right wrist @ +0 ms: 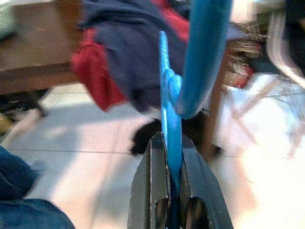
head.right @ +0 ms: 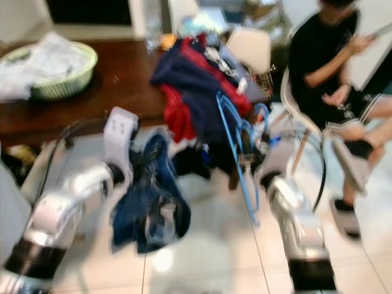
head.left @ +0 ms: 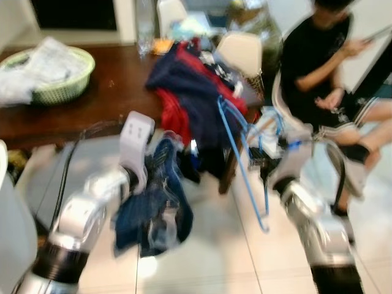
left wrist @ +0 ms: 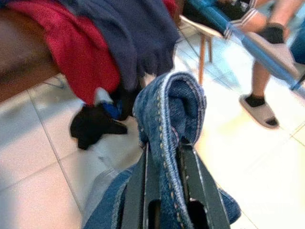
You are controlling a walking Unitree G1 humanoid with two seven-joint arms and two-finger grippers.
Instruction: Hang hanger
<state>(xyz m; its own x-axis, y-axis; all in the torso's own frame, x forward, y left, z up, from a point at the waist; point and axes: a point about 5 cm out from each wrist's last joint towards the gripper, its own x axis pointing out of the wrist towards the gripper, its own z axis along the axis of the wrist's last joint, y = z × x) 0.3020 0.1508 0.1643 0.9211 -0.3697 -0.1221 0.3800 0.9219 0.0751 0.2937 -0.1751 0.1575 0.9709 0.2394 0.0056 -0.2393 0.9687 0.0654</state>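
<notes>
While I steer toward rail, right tool (right wrist: 174, 167) clenched on blue hanger (head.left: 242, 159), right of desk (head.left: 104, 92); left tool (left wrist: 164, 157) grasping jeans (head.left: 153, 208), ready for draping.

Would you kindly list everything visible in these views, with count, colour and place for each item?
hanger: one, blue, held up by the right gripper in front of the table edge
jeans: one pair, blue denim, hanging from the left gripper above the floor
clothes pile: one heap, navy and red, draped over the table's right end
basket: one, pale green, on the table's left, holding white laundry
table: one, dark brown wood
chairs: white, behind and right of the table; count unclear
dark item: one, black, on the tiles under the table
person: one, black shirt, seated on the right
left gripper: shut on the jeans
right gripper: shut on the hanger
</notes>
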